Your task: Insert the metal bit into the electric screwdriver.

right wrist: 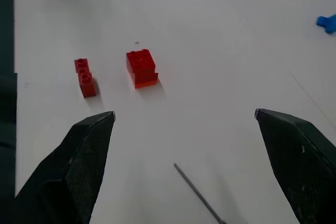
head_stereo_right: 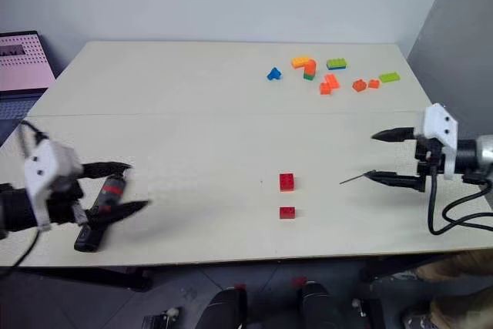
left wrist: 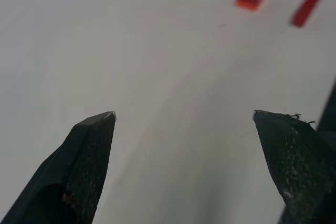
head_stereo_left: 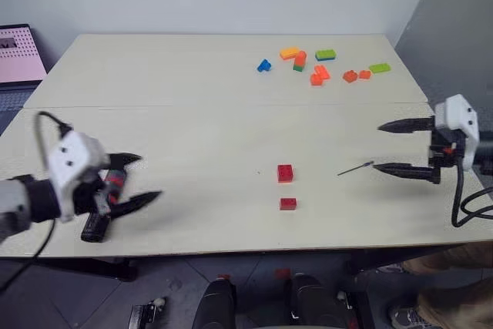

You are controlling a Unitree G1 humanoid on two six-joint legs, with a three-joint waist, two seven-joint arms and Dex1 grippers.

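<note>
The bit (right wrist: 197,192), thin, stiff and likely slippery, lies flat on the tabletop (head_stereo_left: 200,129) between the right gripper's (head_stereo_left: 394,146) spread fingers; pinch mid-shaft. The screwdriver (head_stereo_left: 104,206) lies on the table below the left gripper's (head_stereo_left: 140,179) parted fingers.

The tabletop (head_stereo_left: 192,129) is pale cream, carrying two red bricks (head_stereo_left: 285,173) and a far scatter of bricks (head_stereo_left: 323,67) — orange, green, blue. The electric screwdriver (head_stereo_left: 108,198) is black with red bands; the metal bit (head_stereo_left: 355,169) is dark grey — each hand has black fingers (head_stereo_left: 404,125).
</note>
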